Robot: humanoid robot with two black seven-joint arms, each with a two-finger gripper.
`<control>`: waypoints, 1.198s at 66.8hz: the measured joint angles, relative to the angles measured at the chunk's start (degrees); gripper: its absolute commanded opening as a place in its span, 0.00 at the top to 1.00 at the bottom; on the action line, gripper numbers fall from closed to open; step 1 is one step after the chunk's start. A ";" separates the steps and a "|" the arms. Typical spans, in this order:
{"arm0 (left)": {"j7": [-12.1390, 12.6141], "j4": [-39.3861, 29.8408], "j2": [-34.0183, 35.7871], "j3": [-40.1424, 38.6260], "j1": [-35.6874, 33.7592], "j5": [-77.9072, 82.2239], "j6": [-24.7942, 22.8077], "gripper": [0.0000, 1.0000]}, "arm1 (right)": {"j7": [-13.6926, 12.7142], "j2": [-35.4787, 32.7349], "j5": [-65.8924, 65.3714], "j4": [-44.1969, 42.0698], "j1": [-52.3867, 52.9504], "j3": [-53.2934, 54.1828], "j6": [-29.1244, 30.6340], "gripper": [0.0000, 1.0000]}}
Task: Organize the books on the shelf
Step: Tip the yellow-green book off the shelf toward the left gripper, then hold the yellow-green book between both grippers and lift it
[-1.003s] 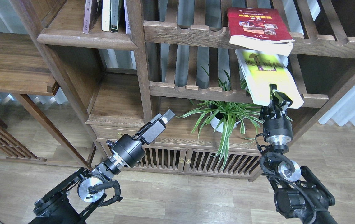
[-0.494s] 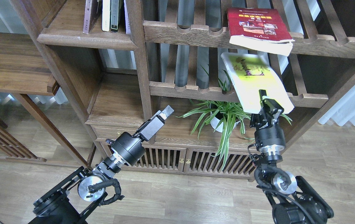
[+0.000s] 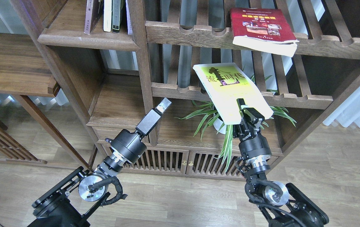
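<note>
My right end effector (image 3: 243, 108) is clamped on the near edge of the yellow-green book (image 3: 230, 91), with one finger (image 3: 240, 105) lying across its cover. The book is held up in the air, tilted, its dark title at the far end away from the end effector, and its cover faces me. It hangs in front of the lower slatted rack (image 3: 180, 91) and above the potted plant (image 3: 227, 121), whose leaves spread out to both sides just below the end effector.

Up and to the right of that end effector, the red book (image 3: 262, 26) lies flat on the upper slatted rack (image 3: 183, 31), with its page edge jutting over the front rail. It is well apart from the yellow-green book.

My left end effector (image 3: 163, 104) is far to the left of the right one, raised in front of the bookcase upright (image 3: 142, 60) and holding nothing. I see it end-on as one dark block with a pale tip, so I cannot tell whether its fingers are apart or together.

Well above and to the left of the left end effector sits the shelf (image 3: 88, 39), a solid dark board with a thick rounded front edge. Several thin standing books (image 3: 107, 15) are lined up at its right.
</note>
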 measured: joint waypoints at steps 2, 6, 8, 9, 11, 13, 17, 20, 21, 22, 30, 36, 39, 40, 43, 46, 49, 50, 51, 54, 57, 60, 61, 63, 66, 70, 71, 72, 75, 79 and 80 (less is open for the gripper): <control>-0.01 0.00 0.29 -0.12 0.00 -0.44 0.00 0.00 | -0.10 -0.01 -0.48 0.28 -0.32 -0.08 0.00 0.96; -0.01 -0.01 0.74 -0.35 0.00 -1.05 0.00 0.00 | -0.21 -0.02 -1.49 0.57 -0.81 -0.34 0.00 0.96; -0.01 -0.03 1.04 -0.45 0.00 -1.35 0.00 0.00 | -0.25 -0.04 -1.95 0.65 -0.96 -0.55 0.00 0.96; -0.01 -0.05 1.16 -0.53 -0.01 -1.48 0.00 0.00 | -0.26 -0.05 -2.21 0.69 -1.02 -0.71 0.00 0.96; -0.01 -0.11 1.35 -0.70 -0.03 -1.78 0.00 0.00 | -0.29 -0.10 -2.74 0.77 -1.11 -1.16 0.00 0.96; -0.01 -0.16 1.46 -0.77 -0.05 -2.00 0.00 0.00 | -0.30 -0.16 -3.09 0.85 -1.14 -1.55 0.00 0.96; -0.01 -0.19 1.57 -0.81 -0.06 -2.44 0.00 0.00 | -0.35 -0.35 -3.58 1.05 -1.17 -2.42 0.00 0.96; -0.01 -0.20 1.64 -0.82 -0.07 -2.70 0.00 0.00 | -0.37 -0.52 -3.81 1.31 -1.18 -3.16 0.00 0.96; -0.01 -0.20 1.66 -0.82 -0.07 -2.75 0.00 0.00 | -0.38 -0.56 -3.85 1.39 -1.18 -3.34 0.00 0.96; -0.01 -0.20 1.67 -0.83 -0.07 -2.83 0.00 0.00 | -0.39 -0.62 -3.91 1.51 -1.18 -3.62 0.00 0.96; -0.01 -0.21 1.73 -0.86 -0.07 -3.17 0.00 0.00 | -0.46 -0.86 -4.71 2.04 -1.03 -5.39 0.00 0.96; -0.14 -0.21 1.76 -0.81 -0.04 -3.54 0.00 0.00 | -0.48 -0.58 -5.67 2.13 -0.69 -6.11 0.00 0.96; -0.34 -0.21 1.80 -0.66 -0.01 -3.66 0.00 0.00 | -0.48 -0.26 -6.01 2.14 -0.54 -6.28 0.00 0.96; -0.41 -0.21 1.81 -0.61 0.00 -3.70 0.00 0.00 | -0.48 -0.12 -6.12 2.16 -0.48 -6.34 0.00 0.96; -0.68 -0.02 1.96 -0.43 0.28 -3.81 0.00 0.00 | -0.48 0.84 -6.43 2.20 -0.09 -7.05 0.00 0.96; -0.72 0.09 2.02 -0.35 0.46 -3.82 0.00 0.00 | -0.51 1.30 -6.52 2.20 0.08 -7.56 0.00 0.96; -0.77 0.14 2.02 -0.32 0.84 -3.83 0.00 0.00 | -0.49 1.78 -6.53 2.20 0.37 -8.37 0.00 0.96; -0.77 0.18 2.03 -0.27 0.99 -3.83 0.00 0.00 | -0.49 1.97 -6.56 2.20 0.50 -8.72 0.00 0.96; -0.77 0.21 2.03 -0.21 1.16 -3.84 0.00 0.00 | -0.49 2.18 -6.60 2.20 0.62 -9.05 0.00 0.96; -0.78 0.25 2.02 -0.16 1.39 -3.85 0.00 0.00 | -0.52 2.72 -6.76 2.20 0.86 -9.81 -0.01 0.96; -0.78 0.34 2.01 -0.13 1.55 -3.90 0.00 0.00 | -0.50 3.23 -7.07 2.21 1.07 -10.40 -0.01 0.96; -0.79 0.44 1.94 -0.12 1.61 -4.09 0.00 0.00 | -0.49 3.66 -7.48 2.21 1.18 -10.69 -0.01 0.96; -0.79 0.47 1.91 -0.11 1.62 -4.20 0.00 0.00 | -0.49 3.84 -7.67 2.21 1.21 -10.78 -0.01 0.96; -0.79 0.52 1.88 -0.09 1.62 -4.45 0.00 0.00 | -0.51 4.13 -8.10 2.22 1.24 -10.91 -0.01 0.96; -0.79 0.55 1.84 -0.07 1.62 -4.78 0.00 0.00 | -0.49 4.36 -8.68 2.22 1.25 -11.08 -0.01 0.96; -0.75 0.56 1.77 -0.07 1.63 -5.07 0.00 0.00 | -0.49 4.47 -9.47 2.22 1.28 -11.63 -0.01 0.96; -0.74 0.56 1.74 -0.07 1.63 -5.13 0.00 0.00 | -0.49 4.49 -9.65 2.22 1.28 -11.84 -0.01 0.96; -0.73 0.56 1.71 -0.07 1.63 -5.18 0.00 0.00 | -0.49 4.51 -9.82 2.22 1.28 -12.08 -0.01 0.96; -0.72 0.56 1.65 -0.07 1.64 -5.30 0.00 0.00 | -0.49 4.53 -10.22 2.22 1.28 -12.78 -0.01 0.96; -0.70 0.57 1.54 -0.14 1.66 -5.58 0.00 0.00 | -0.52 4.54 -10.67 2.22 1.28 -13.82 -0.01 0.96; -0.70 0.57 1.52 -0.17 1.67 -5.71 0.00 0.00 | -0.52 4.54 -10.77 2.21 1.28 -14.09 -0.01 0.96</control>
